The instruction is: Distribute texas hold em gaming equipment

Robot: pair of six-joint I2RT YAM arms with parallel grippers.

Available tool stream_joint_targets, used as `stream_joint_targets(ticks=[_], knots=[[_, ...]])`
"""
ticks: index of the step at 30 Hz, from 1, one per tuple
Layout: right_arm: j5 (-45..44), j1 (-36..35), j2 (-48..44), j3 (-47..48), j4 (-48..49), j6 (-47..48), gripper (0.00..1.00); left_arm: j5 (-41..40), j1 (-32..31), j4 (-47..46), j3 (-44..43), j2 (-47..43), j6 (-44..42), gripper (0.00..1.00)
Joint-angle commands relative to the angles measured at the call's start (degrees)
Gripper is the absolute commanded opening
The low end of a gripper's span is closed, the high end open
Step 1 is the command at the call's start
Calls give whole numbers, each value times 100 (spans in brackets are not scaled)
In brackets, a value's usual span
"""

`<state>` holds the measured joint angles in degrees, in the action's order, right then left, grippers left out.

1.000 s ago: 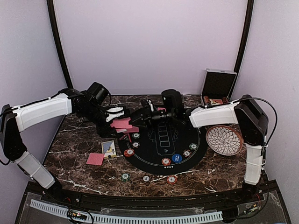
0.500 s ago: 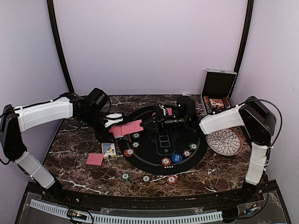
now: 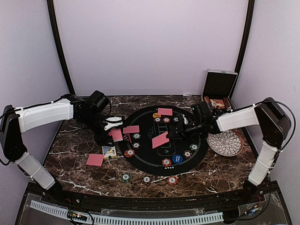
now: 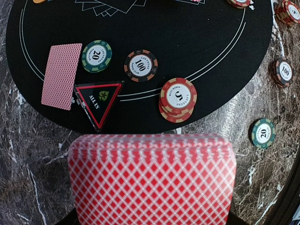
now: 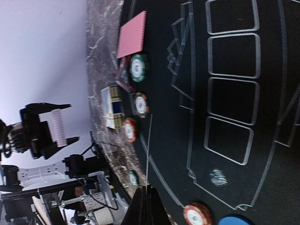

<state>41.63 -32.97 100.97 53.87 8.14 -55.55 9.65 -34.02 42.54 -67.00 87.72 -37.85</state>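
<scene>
My left gripper is shut on a deck of red-backed cards at the left edge of the black mat; the deck hides its fingers in the left wrist view. My right gripper is shut on a single red-backed card, held over the middle of the mat and seen edge-on in the right wrist view. Red-backed cards lie on the mat at the left and the far side. Chips and a blue button sit on the mat. An orange disc lies at the far side.
A red-backed card and a card box lie on the marble left of the mat. Three chips sit in front of it. A patterned plate is at the right, the open case behind it. A triangular "all in" marker lies beside the left card.
My right gripper has drawn one card off the deck and carried it right, over the middle of the mat. My left gripper has kept the deck near the mat's left edge.
</scene>
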Motion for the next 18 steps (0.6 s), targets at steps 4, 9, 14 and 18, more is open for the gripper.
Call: stream_joint_targets(ticks=[4, 9, 14, 18], knots=[[-943, 270, -182, -148, -1566, 1422, 0, 200, 9, 197, 56, -300, -1, 0], [-1403, 326, -294, -160, -1995, 1722, 0, 233, 9, 206, 16, -285, -4, 0], [-1879, 326, -398, 13, -2567, 2075, 14, 259, 9, 227, -14, -272, -1, 0], [-2117, 326, -624, 149, -2863, 2154, 34, 255, 10, 219, -22, -280, 1, 0]])
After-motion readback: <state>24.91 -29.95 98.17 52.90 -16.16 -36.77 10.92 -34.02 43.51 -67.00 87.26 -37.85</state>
